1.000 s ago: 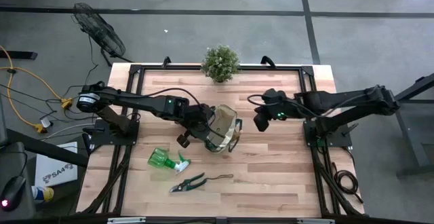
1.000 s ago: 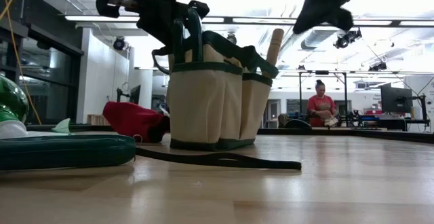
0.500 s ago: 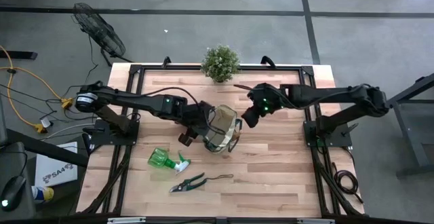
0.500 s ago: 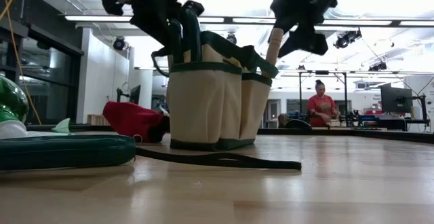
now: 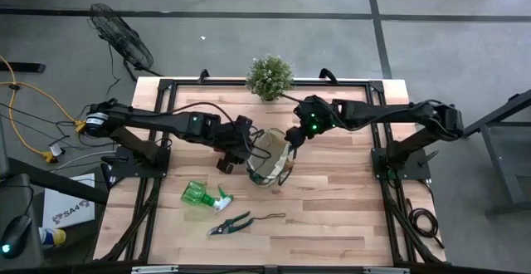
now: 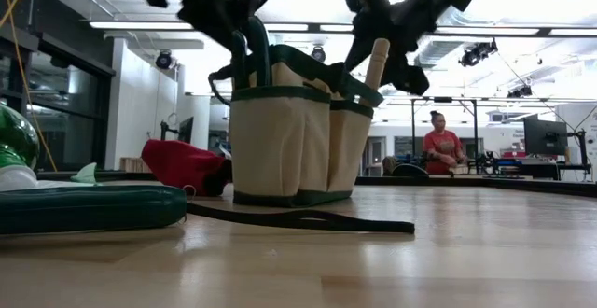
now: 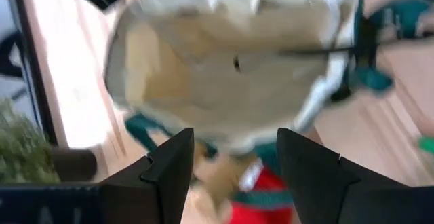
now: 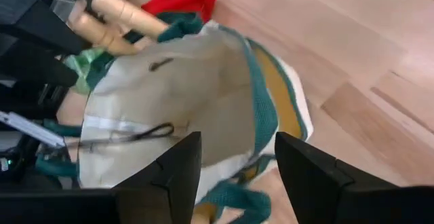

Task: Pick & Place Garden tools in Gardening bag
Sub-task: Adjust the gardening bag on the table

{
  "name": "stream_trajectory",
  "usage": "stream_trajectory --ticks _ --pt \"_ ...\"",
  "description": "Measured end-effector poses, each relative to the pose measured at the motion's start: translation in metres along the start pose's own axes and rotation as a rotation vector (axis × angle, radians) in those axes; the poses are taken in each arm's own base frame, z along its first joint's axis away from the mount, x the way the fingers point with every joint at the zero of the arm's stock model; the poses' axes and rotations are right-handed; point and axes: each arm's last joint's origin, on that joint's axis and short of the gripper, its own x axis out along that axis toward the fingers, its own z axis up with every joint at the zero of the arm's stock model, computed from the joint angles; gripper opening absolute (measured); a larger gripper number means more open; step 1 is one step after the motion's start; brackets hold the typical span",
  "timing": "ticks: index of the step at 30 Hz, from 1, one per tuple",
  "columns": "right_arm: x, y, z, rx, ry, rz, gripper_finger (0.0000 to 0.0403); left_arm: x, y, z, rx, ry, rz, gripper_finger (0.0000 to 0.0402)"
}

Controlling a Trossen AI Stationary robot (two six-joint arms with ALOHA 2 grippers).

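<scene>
Gardening bag (image 5: 270, 159) standing mid-table in the high view, left hand (image 5: 239, 139) at its left rim, right hand (image 5: 292, 135) at its upper right, both spread and empty. Spray bottle (image 5: 202, 195) and pruners (image 5: 231, 223) lying lower left, long axes roughly left-right, nearer the left hand

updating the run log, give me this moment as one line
left gripper: open, over gardening bag | right gripper: open, at bag rim | spray bottle, pruners: on table
</scene>
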Motion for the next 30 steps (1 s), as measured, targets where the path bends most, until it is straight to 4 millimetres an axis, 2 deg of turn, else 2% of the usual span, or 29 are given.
stream_trajectory --ticks 14,24,27,30 --pt "0.016 -0.008 0.001 0.007 0.013 -0.054 0.0180 -0.026 0.004 -0.007 -0.147 0.002 0.098 0.0205" --pt "0.020 -0.012 -0.001 0.012 0.023 -0.096 0.0179 -0.031 0.006 -0.007 -0.219 -0.013 0.141 0.0205" --pt "0.020 -0.012 -0.001 0.014 0.024 -0.094 0.0167 -0.031 0.006 -0.007 -0.238 -0.019 0.142 0.0205" --pt "0.020 -0.012 -0.001 0.013 0.026 -0.092 0.0138 -0.031 0.007 -0.006 -0.252 -0.030 0.153 0.0205"
